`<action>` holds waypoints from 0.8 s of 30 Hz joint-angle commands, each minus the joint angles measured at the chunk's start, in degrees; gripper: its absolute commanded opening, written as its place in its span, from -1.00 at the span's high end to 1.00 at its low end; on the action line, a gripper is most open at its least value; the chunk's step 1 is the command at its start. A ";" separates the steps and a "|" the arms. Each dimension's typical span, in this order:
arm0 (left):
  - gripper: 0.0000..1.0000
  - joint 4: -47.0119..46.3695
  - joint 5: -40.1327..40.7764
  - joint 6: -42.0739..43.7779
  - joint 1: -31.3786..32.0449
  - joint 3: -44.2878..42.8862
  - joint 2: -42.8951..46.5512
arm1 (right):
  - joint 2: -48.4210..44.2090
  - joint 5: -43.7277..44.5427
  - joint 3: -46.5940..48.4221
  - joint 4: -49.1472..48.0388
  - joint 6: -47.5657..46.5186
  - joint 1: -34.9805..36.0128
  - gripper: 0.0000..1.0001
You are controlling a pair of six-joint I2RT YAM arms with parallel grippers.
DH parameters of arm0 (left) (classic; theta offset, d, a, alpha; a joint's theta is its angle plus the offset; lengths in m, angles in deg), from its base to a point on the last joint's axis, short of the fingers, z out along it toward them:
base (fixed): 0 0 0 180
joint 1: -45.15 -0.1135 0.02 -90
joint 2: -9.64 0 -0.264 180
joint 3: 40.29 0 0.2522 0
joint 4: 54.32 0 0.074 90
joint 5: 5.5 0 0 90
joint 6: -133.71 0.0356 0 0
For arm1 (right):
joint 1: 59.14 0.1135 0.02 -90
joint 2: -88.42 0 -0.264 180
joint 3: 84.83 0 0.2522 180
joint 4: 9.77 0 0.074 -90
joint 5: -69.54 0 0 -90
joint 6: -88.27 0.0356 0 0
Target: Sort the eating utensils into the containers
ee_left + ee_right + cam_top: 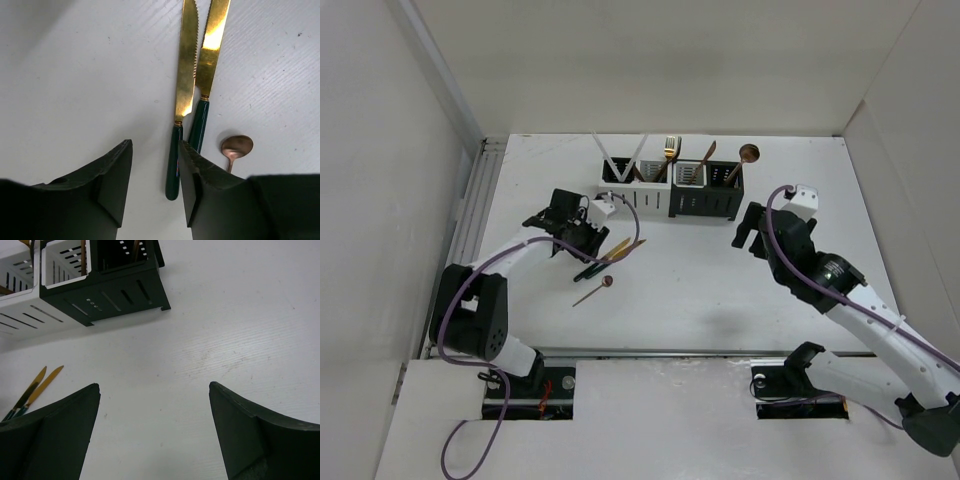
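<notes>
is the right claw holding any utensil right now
No, the right claw stands wide open in its wrist view, with only bare white table showing in the gap.

Right side: bare table (pixel 720 290) runs clear from the wide-spread right pincer (pixel 154 387) up to the containers (pixel 705 205). Left side is tight. Two gold knives (pixel 187 65) lie side by side, one handle inside the left pincer (pixel 155 145), possibly touching its right finger. The copper spoon (pixel 236 146) crowds just beyond.
</notes>
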 commanded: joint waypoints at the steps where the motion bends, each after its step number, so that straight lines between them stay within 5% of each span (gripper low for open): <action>1: 0.25 0.55 -1.11 -0.95 -0.25 -1.23 0.33 | 0.09 1.15 0.21 -0.55 -0.48 0.41 -0.88; 6: 0.39 1.08 1.44 1.33 -0.25 1.40 -3.72 | 0.09 1.15 0.21 -1.86 -1.71 0.41 -0.88; 24: 0.30 -2.00 6.70 1.34 2.12 3.35 -8.64 | -0.44 2.21 0.21 -0.28 -1.72 0.41 -0.88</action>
